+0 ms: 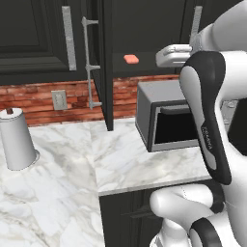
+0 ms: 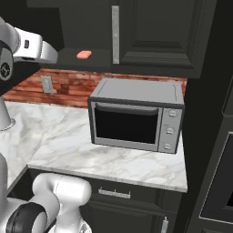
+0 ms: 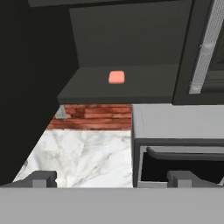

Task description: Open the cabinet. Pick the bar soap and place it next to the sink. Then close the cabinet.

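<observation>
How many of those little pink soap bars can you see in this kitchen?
1. The bar soap lies flat on the bottom shelf of the open cabinet, above the toaster oven. Others could sit hidden deeper in the dark cabinet.

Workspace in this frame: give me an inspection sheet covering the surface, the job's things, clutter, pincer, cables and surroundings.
Surface: white marble counter, bare in front of the oven.
Job's things: cabinet is open, its door swung out edge-on; the pink soap lies flat on the bottom shelf.
Clutter: grey toaster oven stands under the shelf; paper towel roll stands at the far left.
Pincer: pincer is open and empty, level with the shelf, short of the soap.
Cables: nothing seen.
Surroundings: red brick wall with an outlet; black lower cabinets.
</observation>
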Motion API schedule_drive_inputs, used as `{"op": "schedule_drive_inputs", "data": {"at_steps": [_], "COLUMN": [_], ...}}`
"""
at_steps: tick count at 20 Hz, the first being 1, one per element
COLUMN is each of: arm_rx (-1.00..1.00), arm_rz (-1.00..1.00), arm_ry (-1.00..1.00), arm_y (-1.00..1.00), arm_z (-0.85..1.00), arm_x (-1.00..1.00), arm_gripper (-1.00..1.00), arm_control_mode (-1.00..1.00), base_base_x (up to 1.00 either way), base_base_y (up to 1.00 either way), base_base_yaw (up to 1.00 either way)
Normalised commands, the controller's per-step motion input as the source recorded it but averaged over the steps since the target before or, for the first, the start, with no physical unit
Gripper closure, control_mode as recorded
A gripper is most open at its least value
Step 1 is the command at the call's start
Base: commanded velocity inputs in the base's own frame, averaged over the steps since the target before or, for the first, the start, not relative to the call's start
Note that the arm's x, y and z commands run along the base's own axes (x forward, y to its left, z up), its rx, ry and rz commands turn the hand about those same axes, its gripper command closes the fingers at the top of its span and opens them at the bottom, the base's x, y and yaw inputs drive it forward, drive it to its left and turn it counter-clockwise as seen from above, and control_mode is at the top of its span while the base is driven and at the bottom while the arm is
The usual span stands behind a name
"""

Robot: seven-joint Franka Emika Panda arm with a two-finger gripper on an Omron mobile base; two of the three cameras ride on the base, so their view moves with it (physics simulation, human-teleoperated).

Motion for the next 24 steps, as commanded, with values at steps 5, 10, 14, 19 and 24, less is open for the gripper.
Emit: {"op": "schedule_drive_inputs", "data": {"at_steps": [5,10,14,19,24], "arm_rx": [-0.04,-0.03,-0.02,-0.01,0.0], "arm_rz": [0.0,0.0,0.0,0.0,0.0], "arm_ry": [0.0,0.0,0.0,0.0,0.0], "arm_y": [0.0,0.0,0.0,0.0,0.01], "arm_z": [-0.13,-0.25,-0.1,-0.05,-0.09], "arm_x": [0.35,0.34,0.31,0.29,0.38], "arm_gripper": [-1.0,-1.0,-1.0,-1.0,-1.0], "arm_control_mode": [-1.0,-1.0,-1.0,-1.0,-1.0], "base_base_x": [0.0,0.0,0.0,0.0,0.0], "base_base_y": [0.0,0.0,0.0,0.0,0.0], "base_base_yaw": [0.0,0.0,0.0,0.0,0.0]}}
